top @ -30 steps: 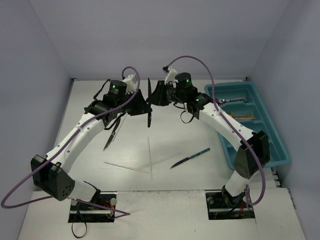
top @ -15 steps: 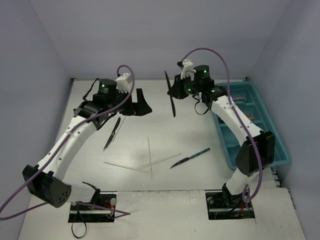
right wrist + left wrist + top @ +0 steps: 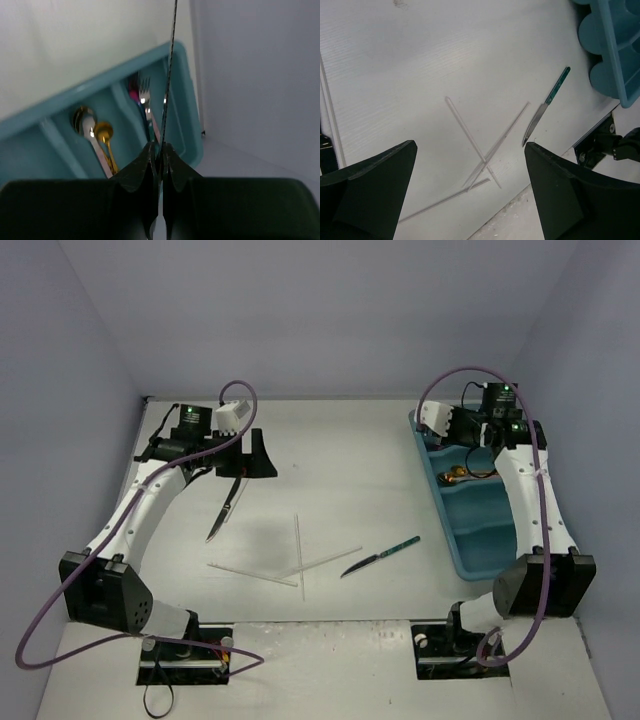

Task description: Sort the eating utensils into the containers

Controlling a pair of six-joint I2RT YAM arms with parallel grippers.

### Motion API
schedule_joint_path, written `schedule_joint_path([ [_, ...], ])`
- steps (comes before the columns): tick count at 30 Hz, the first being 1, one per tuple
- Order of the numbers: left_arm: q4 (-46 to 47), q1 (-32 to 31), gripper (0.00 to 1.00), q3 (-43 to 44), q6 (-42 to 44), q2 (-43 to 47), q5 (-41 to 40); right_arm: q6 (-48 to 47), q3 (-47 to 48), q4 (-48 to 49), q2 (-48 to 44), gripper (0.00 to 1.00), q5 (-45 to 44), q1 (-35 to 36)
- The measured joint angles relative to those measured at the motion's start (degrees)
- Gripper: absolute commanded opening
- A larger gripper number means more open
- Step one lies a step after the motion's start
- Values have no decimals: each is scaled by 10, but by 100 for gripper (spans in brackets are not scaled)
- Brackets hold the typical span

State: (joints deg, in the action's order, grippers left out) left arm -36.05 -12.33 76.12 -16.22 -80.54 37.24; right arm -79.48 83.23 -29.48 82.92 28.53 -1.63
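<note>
Knife (image 3: 168, 75), dark and slim, stands edge-on, pinched in the right end effector (image 3: 159, 150) above the teal tray (image 3: 100, 87) at the bench's right edge. Likely light, stiff, slick; best gripped across its flat handle. Left end effector (image 3: 470, 147) gapes wide, empty.

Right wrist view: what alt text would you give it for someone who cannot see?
The robot's right hand is shut on a thin dark utensil, seen edge-on, pointing away from the camera. Beyond it lies a teal tray, with spoons in one compartment and forks in the next.
</note>
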Motion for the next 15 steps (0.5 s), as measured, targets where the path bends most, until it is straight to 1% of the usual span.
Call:
schedule_joint_path([
  [4, -7, -2, 88, -5, 21, -6, 0, -144, 0, -64, 26, 0, -22, -52],
  [7, -7, -4, 88, -10, 33, -6, 0, -234, -8, -112, 38, 0, -48, -85],
  [10, -7, -4, 88, -19, 40, -6, 0, -284, -20, -169, 38, 0, -73, -114],
  [15, -9, -10, 88, -27, 43, -6, 0, -319, -48, -226, 33, 0, -120, -149],
])
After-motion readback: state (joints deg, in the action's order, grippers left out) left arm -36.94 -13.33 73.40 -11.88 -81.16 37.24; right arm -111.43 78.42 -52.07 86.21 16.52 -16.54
